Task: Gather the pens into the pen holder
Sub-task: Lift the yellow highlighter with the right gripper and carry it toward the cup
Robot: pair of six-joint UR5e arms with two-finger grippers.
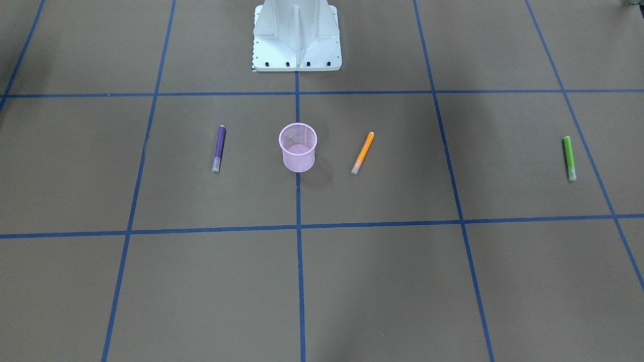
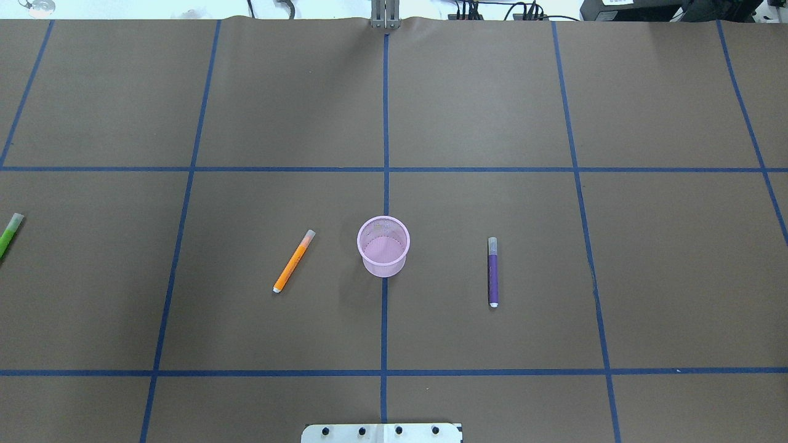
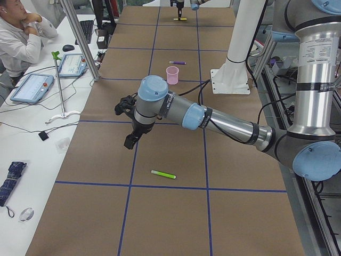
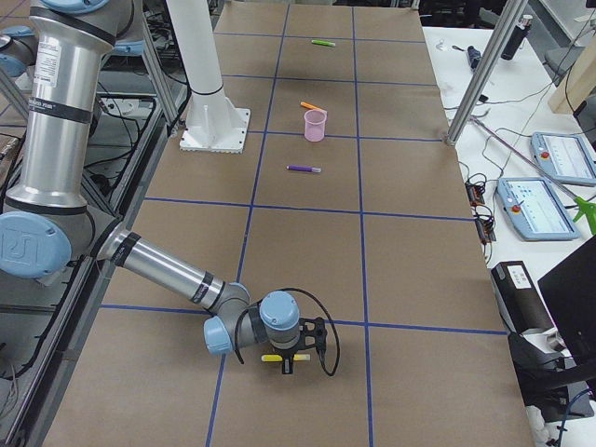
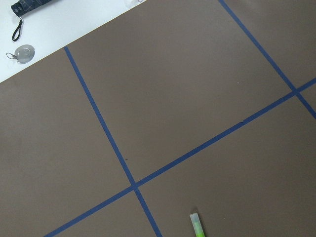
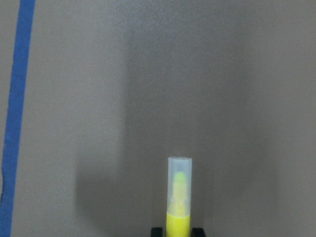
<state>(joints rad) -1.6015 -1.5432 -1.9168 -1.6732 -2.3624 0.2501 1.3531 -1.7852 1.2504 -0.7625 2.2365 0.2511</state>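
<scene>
The pink mesh pen holder stands upright mid-table. An orange pen lies to its left and a purple pen to its right. A green pen lies at the far left edge; it also shows in the left wrist view. My left gripper hovers above the table short of the green pen; it is open. My right gripper is down at the table's far right end, its fingers against both sides of a yellow pen.
The robot's white base stands at the near table edge. Blue tape lines grid the brown table. Operators' desks with tablets and a seated person line the far side. An umbrella lies off the table end.
</scene>
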